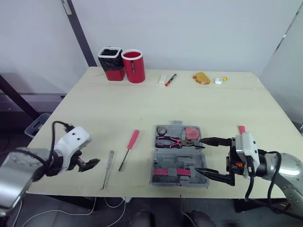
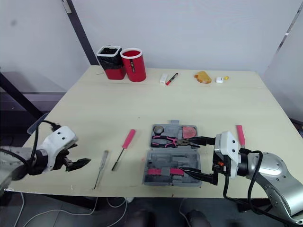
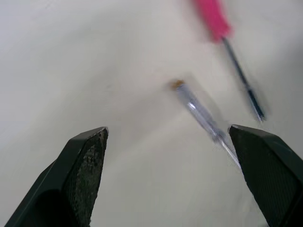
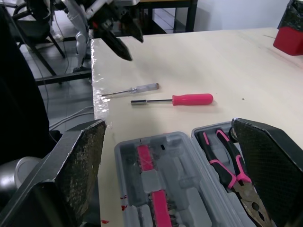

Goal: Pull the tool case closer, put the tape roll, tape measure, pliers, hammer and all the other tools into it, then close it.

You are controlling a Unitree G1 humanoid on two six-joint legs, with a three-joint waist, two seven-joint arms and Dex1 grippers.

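Pale wooden tabletop (image 1: 118, 109) runs across both head views, with the open tool case (image 1: 153, 166) at lower centre and the pliers (image 1: 173, 141) lying in its upper half. My right gripper (image 1: 198, 155) reaches in from the lower right over the case's right side, fingers spread wide and holding nothing. At lower left my left gripper (image 1: 90, 164) hangs just left of the clear-handled screwdriver (image 1: 109, 166), fingers wide apart and empty. The red screwdriver (image 1: 133, 140) lies just to the right of that one. I judge the clear one light, stiff and thin. Its smooth round handle looks liable to roll or slip, so I'd pinch across the handle's middle, not the shaft.
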